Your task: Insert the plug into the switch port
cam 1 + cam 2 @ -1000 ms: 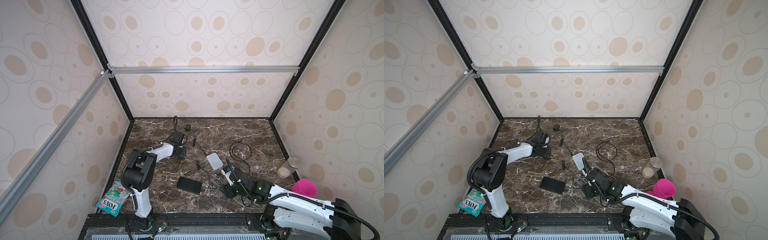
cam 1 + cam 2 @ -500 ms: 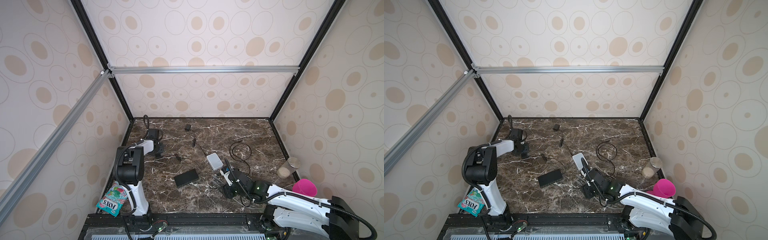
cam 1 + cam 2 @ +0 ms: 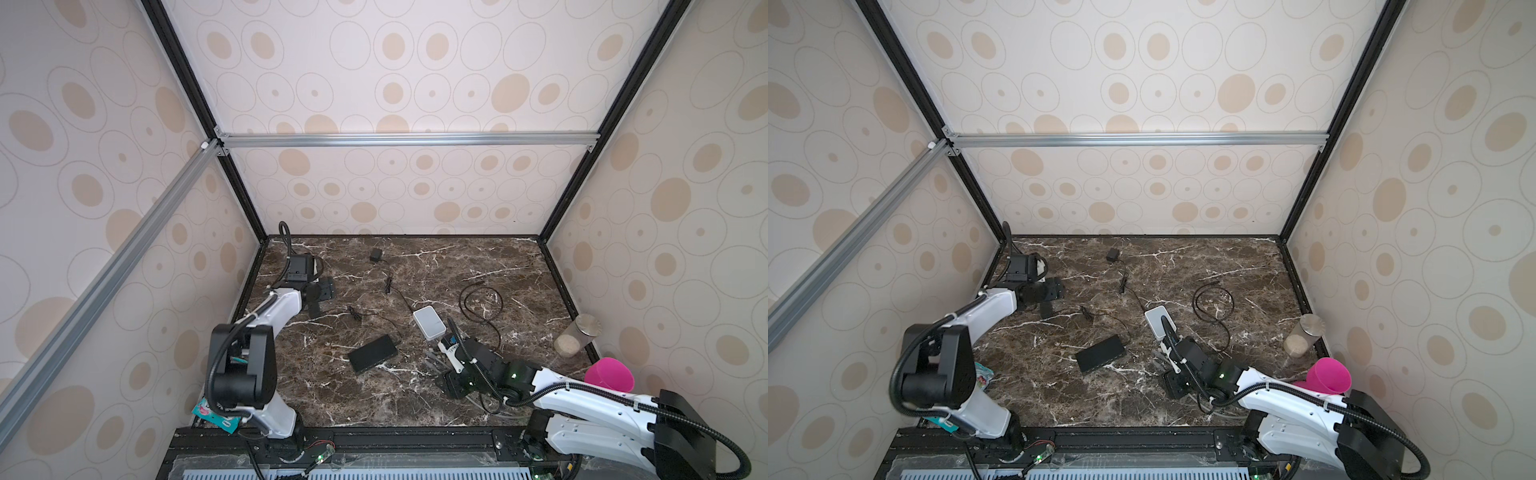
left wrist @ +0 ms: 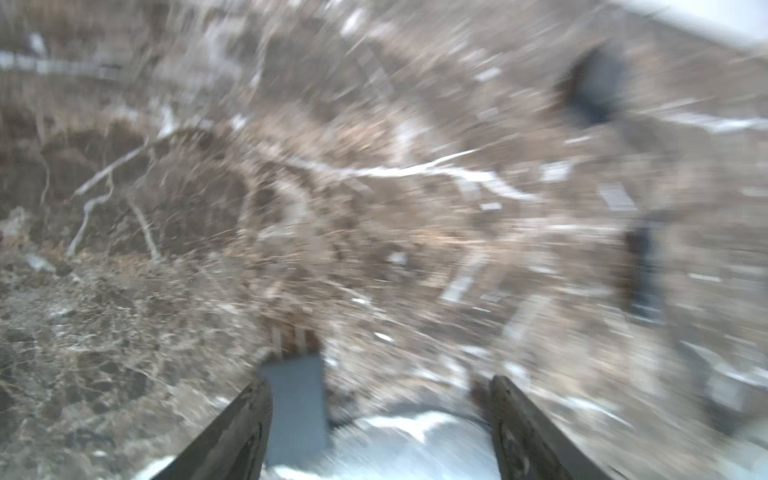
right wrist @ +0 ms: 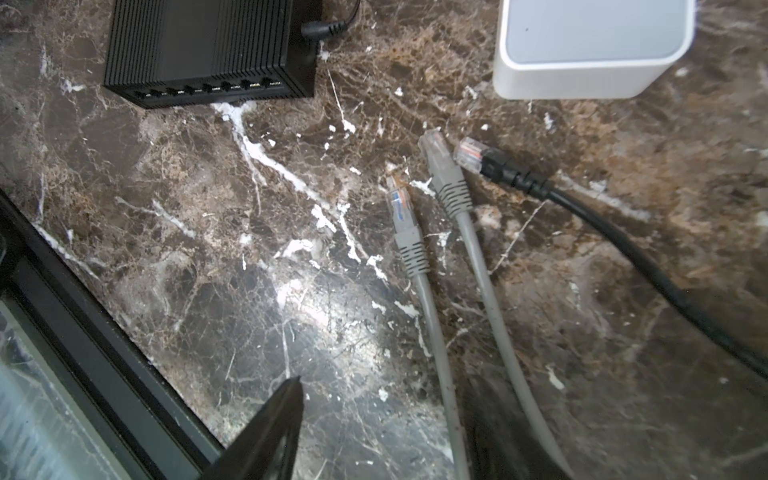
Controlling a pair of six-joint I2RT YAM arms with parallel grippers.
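The black switch (image 3: 372,354) (image 3: 1100,354) lies flat mid-table, its row of ports (image 5: 208,89) facing my right gripper. Three plugs lie loose on the marble between them: two on grey cables (image 5: 401,208) (image 5: 436,153) and one on a black cable (image 5: 469,153). My right gripper (image 5: 382,424) (image 3: 451,382) hangs open low over the grey cables, one running close beside a finger, nothing held. At the back left my left gripper (image 4: 380,415) (image 3: 320,297) is open. Its view is smeared, and a grey shape beside one finger is unreadable.
A white box (image 3: 429,323) (image 5: 590,45) sits just behind the plugs. Behind it lies a black cable loop (image 3: 480,303). A jar (image 3: 577,334) and a pink cup (image 3: 609,374) stand at the right wall. A power adapter (image 3: 376,254) lies at the back, and its lead runs to the white box.
The left arm has swung from mid-table to the back left corner and its jaws have opened. The switch turned and shifted slightly. The right gripper has barely moved.
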